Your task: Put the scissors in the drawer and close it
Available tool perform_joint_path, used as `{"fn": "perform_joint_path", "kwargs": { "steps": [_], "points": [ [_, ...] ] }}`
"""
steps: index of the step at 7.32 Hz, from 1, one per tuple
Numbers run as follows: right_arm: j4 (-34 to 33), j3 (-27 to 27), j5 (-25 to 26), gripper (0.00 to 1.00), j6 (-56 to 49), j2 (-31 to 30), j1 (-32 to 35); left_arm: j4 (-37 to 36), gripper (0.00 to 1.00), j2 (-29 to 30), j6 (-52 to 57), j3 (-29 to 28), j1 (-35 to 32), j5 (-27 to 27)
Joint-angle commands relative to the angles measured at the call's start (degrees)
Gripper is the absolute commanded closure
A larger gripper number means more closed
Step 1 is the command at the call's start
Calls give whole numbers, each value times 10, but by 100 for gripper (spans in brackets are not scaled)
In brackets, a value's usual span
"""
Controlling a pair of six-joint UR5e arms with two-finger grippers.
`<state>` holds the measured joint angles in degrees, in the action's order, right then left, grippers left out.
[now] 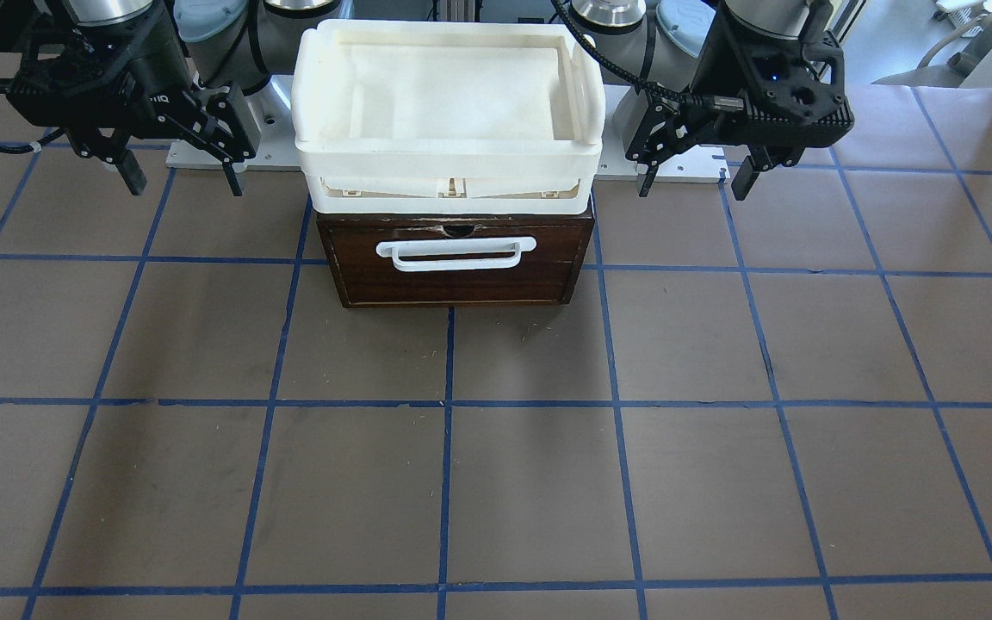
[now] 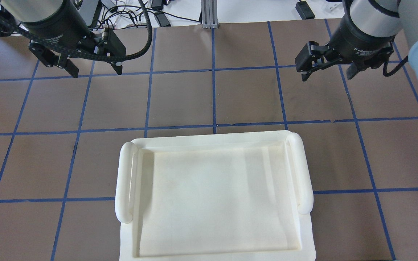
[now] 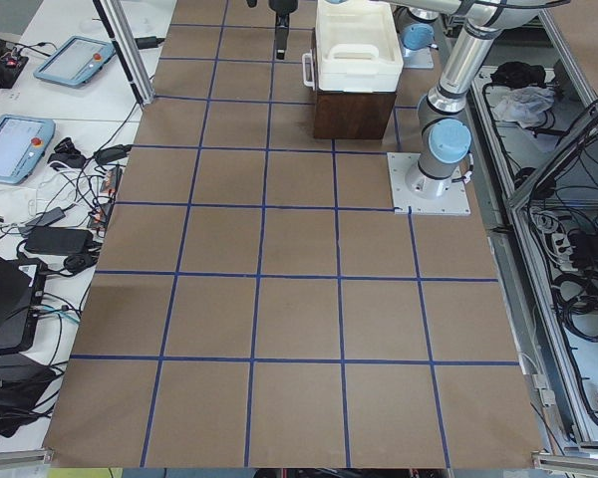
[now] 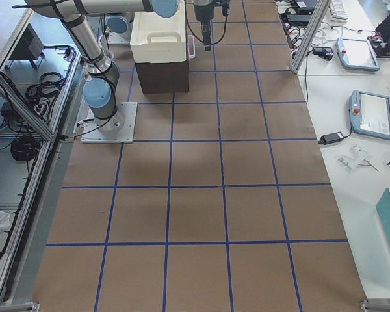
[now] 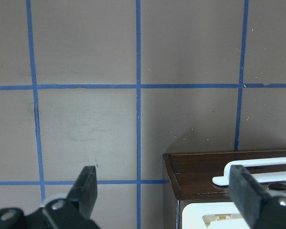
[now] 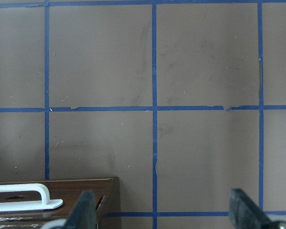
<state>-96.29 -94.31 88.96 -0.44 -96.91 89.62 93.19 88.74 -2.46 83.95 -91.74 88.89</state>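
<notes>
The drawer (image 1: 457,280) shows its dark brown front panel and white bar handle (image 1: 457,252), pushed in under the tray; none of its pale interior shows. The scissors are in no view. My left gripper (image 1: 694,182) is open and empty, hanging above the table beside the drawer unit; it also shows in the overhead view (image 2: 96,72). My right gripper (image 1: 183,182) is open and empty on the other side, also in the overhead view (image 2: 327,77). The left wrist view shows the drawer front (image 5: 200,171), and so does the right wrist view (image 6: 81,191).
A cream-white plastic tray (image 1: 449,155) sits on top of the drawer unit and hides its top from above (image 2: 125,181). The brown table (image 1: 496,482) has a blue tape grid. The arm bases stand behind the unit.
</notes>
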Motion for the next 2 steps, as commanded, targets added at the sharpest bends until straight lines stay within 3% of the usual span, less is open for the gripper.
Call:
{"fn": "perform_joint_path", "kwargs": {
  "steps": [1,2],
  "points": [
    [0,0,-1,0,1,0,0,0,0,-1,0,1,1,-3],
    [0,0,-1,0,1,1,0,0,0,-1,0,1,1,1]
  ]
}}
